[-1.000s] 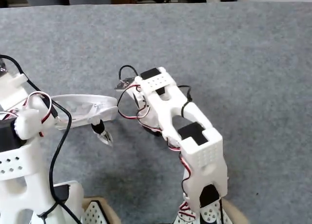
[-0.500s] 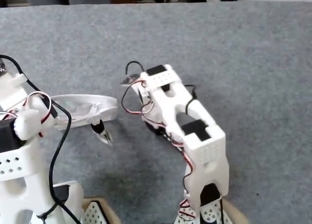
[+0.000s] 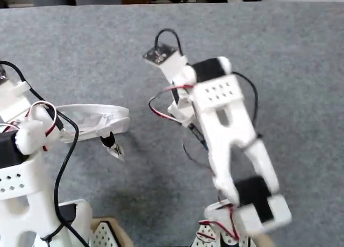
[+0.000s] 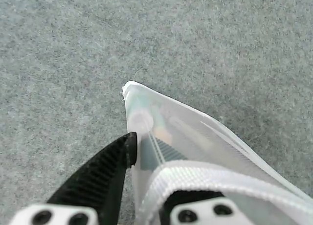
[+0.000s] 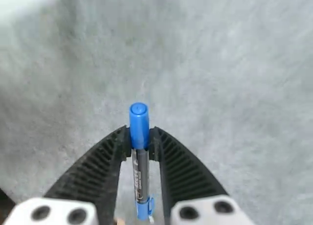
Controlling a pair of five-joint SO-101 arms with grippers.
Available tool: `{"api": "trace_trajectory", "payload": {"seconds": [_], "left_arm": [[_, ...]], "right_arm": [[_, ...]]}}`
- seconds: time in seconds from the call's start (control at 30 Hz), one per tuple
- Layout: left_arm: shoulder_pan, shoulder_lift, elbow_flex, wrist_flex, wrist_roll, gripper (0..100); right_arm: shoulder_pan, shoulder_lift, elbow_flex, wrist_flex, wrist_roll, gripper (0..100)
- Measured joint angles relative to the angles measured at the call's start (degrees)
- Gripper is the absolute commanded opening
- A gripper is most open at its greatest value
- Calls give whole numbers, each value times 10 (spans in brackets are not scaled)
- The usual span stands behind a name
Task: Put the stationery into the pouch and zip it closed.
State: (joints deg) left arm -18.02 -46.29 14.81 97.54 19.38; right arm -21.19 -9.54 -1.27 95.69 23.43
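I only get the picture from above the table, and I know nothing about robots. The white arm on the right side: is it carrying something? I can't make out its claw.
Observer: Yes. Its own camera shows the right gripper shut on a pen with a blue cap.
Operator: And the other arm, next to that flat white thing?
Observer: That thing is the pouch. The left gripper pinches its edge, with one black finger on the outside.
Operator: Is anything in it already?
Observer: Some shapes show through its see-through wall, too blurred to name.
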Motion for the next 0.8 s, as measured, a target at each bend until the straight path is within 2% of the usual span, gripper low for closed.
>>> {"api": "trace_trajectory", "payload": {"seconds": [0.1, 0.27, 0.57, 0.7, 0.8], "left_arm": [[0, 0, 0, 0, 0, 29], [0, 0, 0, 0, 0, 29], [0, 0, 0, 0, 0, 29], [0, 0, 0, 0, 0, 29], [0, 0, 0, 0, 0, 29]], "right_arm": [[-44, -86, -28, -22, -36, 12], [-135, -167, -97, -101, -51, 12], [-254, -212, -171, -309, -151, 12], [-329, -214, -171, -352, -159, 12], [-355, -214, -167, -366, -160, 12]]}}
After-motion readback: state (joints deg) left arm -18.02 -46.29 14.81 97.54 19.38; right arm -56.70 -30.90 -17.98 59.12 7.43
